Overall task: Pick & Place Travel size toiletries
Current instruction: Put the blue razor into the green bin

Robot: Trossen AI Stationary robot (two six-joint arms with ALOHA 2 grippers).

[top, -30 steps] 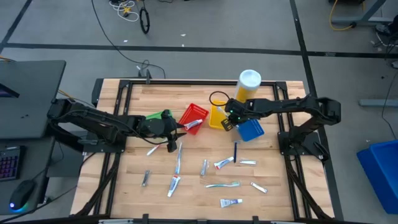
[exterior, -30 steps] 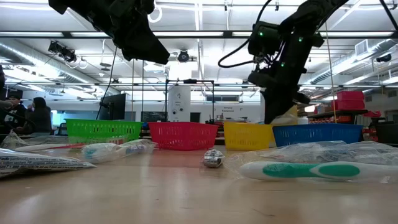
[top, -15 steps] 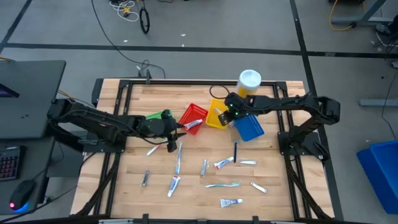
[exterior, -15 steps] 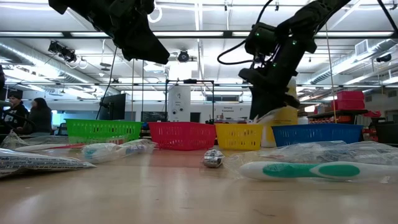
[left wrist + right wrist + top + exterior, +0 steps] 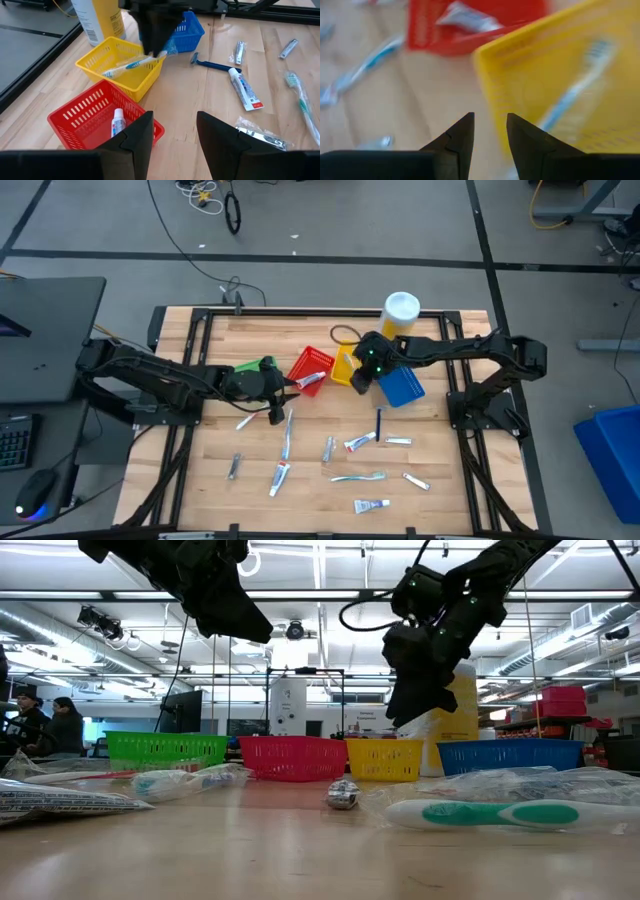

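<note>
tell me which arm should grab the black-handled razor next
Right. Its gripper has open, empty jaws over the yellow plastic bin, on the same side as the black-handled razor. The left gripper hovers beside the red plastic bin.

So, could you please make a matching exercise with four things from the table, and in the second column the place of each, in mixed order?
Things:
1. toothbrush with blue bristles
2. small toothpaste tube
3. blue razor
4. tall yellow bottle

Places:
A. on the bare wood, beside the blue bin
B. inside the red bin
C. standing at the far edge of the table, behind the bins
D. lying in the yellow bin

Pairs: 1-D, 2-B, 3-A, 4-C
</note>
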